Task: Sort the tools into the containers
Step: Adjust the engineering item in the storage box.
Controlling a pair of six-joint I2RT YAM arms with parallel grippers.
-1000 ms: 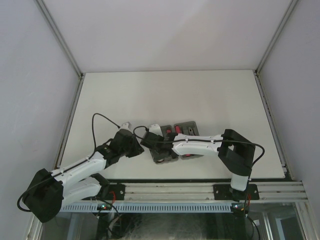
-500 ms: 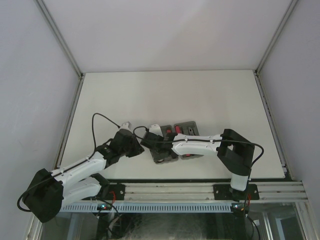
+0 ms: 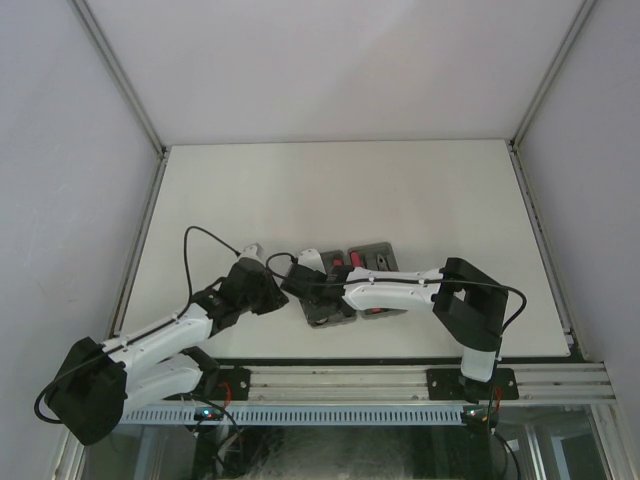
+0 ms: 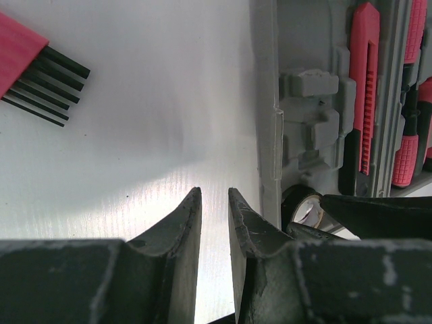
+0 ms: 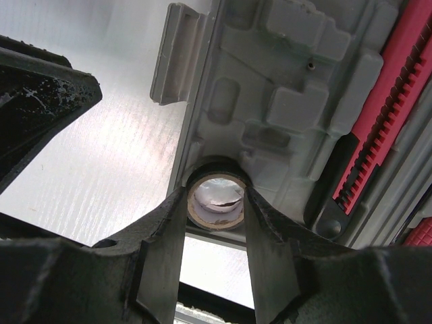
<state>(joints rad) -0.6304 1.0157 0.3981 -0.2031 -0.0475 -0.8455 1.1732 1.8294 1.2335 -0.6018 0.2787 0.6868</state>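
Note:
The dark ring (image 5: 214, 202), a small roll of tape, stands in a round recess at the corner of the left grey tray (image 5: 283, 88). My right gripper (image 5: 216, 226) is shut on it, one finger against each side. A red utility knife (image 5: 385, 115) lies in the same tray. In the left wrist view the ring (image 4: 307, 206) shows by the tray's edge (image 4: 270, 121), beside red-and-black handles (image 4: 407, 145). My left gripper (image 4: 214, 197) hovers over bare table just left of the tray, its jaws a narrow gap apart and empty. From above, both grippers (image 3: 268, 288) (image 3: 300, 283) meet at the trays (image 3: 335, 312).
A pink-and-black set of thin keys (image 4: 34, 64) lies on the white table to the left of the tray. The second grey tray (image 3: 380, 252) sits to the right of the first. My left gripper's dark finger (image 5: 40, 108) is close beside the right gripper.

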